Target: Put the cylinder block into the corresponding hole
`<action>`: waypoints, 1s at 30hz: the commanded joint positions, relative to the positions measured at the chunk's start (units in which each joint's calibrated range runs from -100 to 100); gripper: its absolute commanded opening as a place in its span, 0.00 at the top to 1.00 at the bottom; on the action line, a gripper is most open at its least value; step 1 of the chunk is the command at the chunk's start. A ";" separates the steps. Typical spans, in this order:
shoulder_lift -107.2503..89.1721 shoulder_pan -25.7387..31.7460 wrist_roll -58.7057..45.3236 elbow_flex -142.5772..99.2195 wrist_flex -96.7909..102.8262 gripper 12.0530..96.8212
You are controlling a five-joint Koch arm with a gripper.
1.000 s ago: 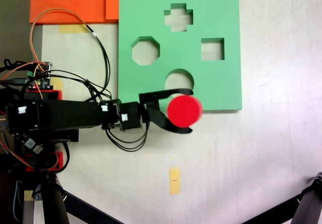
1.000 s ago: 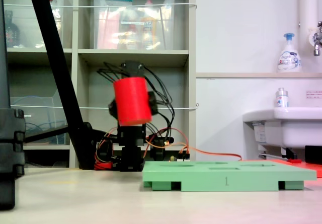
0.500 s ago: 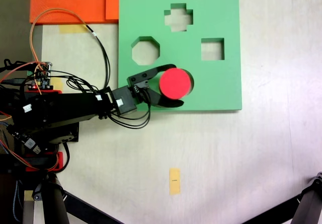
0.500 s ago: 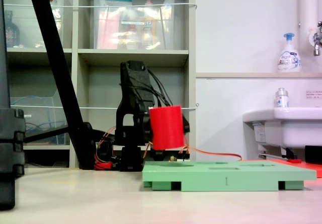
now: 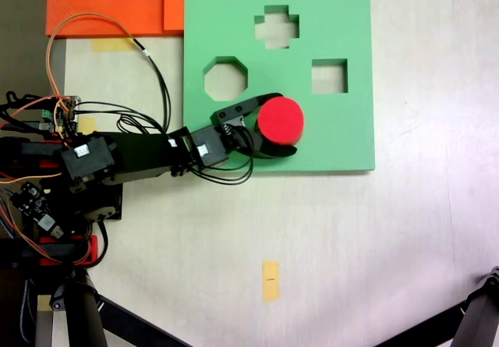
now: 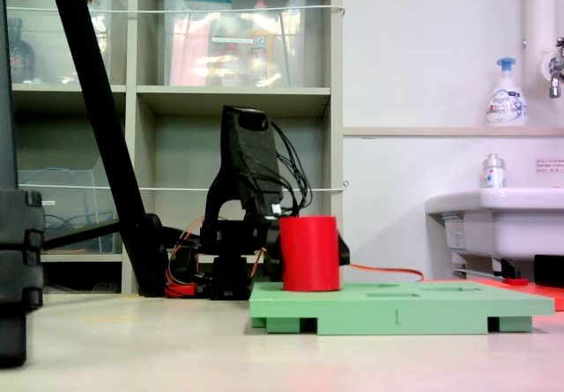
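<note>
The short bright red foam cylinder block (image 5: 281, 120) was held in the arm's black tool (image 5: 278, 124), whose two curved jaws were seen from above to be closed around its sides, one above and one below the round top in that fixed view. It was carried upright over the square green foam board (image 5: 343, 136), directly above the place where the corresponding circular cut-out would be expected, so that the hole itself was covered; the octagonal cut-out (image 5: 226, 79), the square cut-out (image 5: 329, 76) and the cross-shaped cut-out (image 5: 277, 27) were left clear. In the low side view the block (image 6: 309, 253) appeared with its base at or just touching the board's top face (image 6: 441, 297); whether it had begun to enter the hole could not be told. The block was judged to be very light and somewhat soft, with a matt skin unlikely to slip, so a gentle squeeze across its curved side would be thought enough, while a hard squeeze might pinch it out of round and make it bind in a hole of nearly its own width. A hold high on the side was judged best, so that the lower part could be passed freely into the board resting on the pale surface (image 5: 351, 246).
</note>
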 commanded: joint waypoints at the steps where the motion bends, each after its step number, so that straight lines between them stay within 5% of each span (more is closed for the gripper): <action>1: 0.57 0.98 -0.34 2.90 6.22 0.72; 30: -4.31 -0.34 -0.34 -4.88 7.85 0.67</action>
